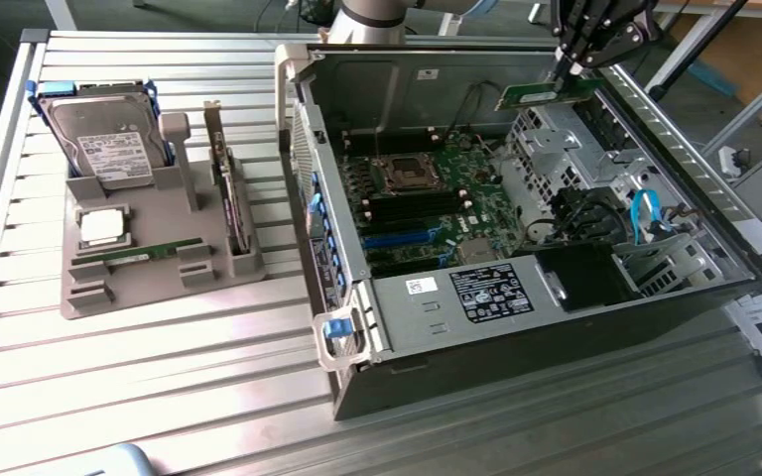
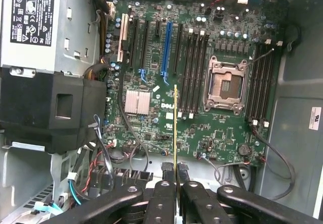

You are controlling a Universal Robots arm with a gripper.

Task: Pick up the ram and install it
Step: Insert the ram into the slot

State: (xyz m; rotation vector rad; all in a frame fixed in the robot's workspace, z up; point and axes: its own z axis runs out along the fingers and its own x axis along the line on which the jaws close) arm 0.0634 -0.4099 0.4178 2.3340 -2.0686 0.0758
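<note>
gripper [image 2: 175, 176] clamped on ram [image 2: 175, 128], edge-on against motherboard [image 2: 217, 133]; exterior view: ram's green face, above open case [image 1: 368, 84]

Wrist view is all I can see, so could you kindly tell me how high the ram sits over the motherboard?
Observer: The ram hangs in the gripper up at the level of the case's open rim, not touching the motherboard.
Operator: Thank you; is anything beside the case?
Observer: A grey tray on the exterior view's left carries a hard drive.
Operator: Any other stick there?
Observer: Yes, a thin green stick lies in that tray.
</note>
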